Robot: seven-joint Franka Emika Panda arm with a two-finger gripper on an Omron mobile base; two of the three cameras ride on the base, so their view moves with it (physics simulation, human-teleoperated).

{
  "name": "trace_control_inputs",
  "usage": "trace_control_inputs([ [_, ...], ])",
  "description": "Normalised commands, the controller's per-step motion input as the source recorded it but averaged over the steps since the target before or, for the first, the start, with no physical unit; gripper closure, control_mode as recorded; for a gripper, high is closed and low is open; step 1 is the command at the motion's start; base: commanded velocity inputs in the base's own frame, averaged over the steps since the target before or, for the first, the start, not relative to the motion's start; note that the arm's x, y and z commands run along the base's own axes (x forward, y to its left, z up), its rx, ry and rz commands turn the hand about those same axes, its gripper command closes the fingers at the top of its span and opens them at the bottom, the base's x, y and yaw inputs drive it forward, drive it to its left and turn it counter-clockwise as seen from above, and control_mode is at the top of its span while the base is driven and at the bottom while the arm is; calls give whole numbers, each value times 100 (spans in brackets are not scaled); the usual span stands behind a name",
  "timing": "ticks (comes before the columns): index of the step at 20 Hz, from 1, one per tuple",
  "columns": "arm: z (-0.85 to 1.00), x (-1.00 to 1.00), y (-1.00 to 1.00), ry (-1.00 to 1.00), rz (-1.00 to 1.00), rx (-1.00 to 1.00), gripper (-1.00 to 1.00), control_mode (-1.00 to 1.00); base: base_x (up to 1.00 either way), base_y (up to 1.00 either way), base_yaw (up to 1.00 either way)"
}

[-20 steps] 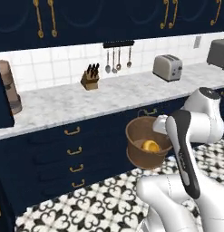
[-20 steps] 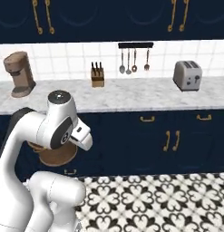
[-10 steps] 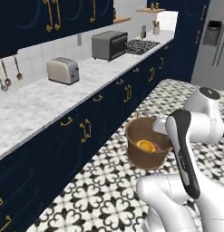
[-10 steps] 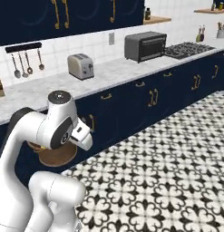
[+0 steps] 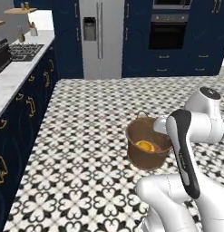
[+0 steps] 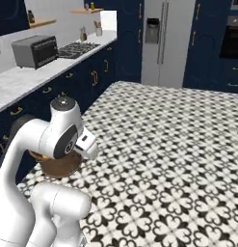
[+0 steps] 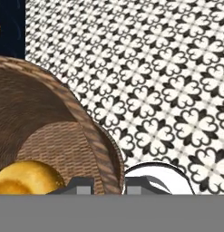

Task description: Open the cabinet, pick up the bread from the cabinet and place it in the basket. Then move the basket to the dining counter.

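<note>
The brown woven basket [image 5: 144, 161] hangs above the patterned floor, just in front of my arm. The orange-yellow bread [image 5: 145, 145] lies inside it on the bottom. My gripper [image 7: 109, 185] is shut on the basket's rim [image 7: 93, 136], one finger inside and one outside. In the hand view the bread [image 7: 27, 177] sits low left, within the basket wall. From the right base view the basket [image 6: 58, 166] shows under my white arm. The cabinet and the dining counter are out of view.
A steel fridge [image 5: 102, 38] and a built-in black oven [image 5: 170, 31] stand at the far wall. A marbled counter [image 5: 13, 77] with a stove [image 5: 25, 50] runs along the left, with navy cupboards below. A toaster oven [image 6: 36, 50] stands on it. Patterned floor [image 6: 178, 135] spreads ahead.
Both base views have swung round, from the counter with the toaster to the fridge and oven: the base has turned. The basket with the bread stays in the gripper, unchanged relative to the arm.
</note>
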Motion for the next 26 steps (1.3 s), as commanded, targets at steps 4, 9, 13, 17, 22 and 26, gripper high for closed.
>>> trace_control_inputs([
  [4,0,0,0,0,0,0,100,100,40,8,-81],
  [9,0,0,0,0,0,0,100,100,21,0,-85],
  [13,0,0,0,0,0,0,100,100,16,0,-88],
  [17,0,0,0,0,0,0,100,100,49,0,-76],
  [22,0,0,0,0,0,0,100,100,76,0,-66],
  [26,0,0,0,0,0,0,100,100,100,0,-54],
])
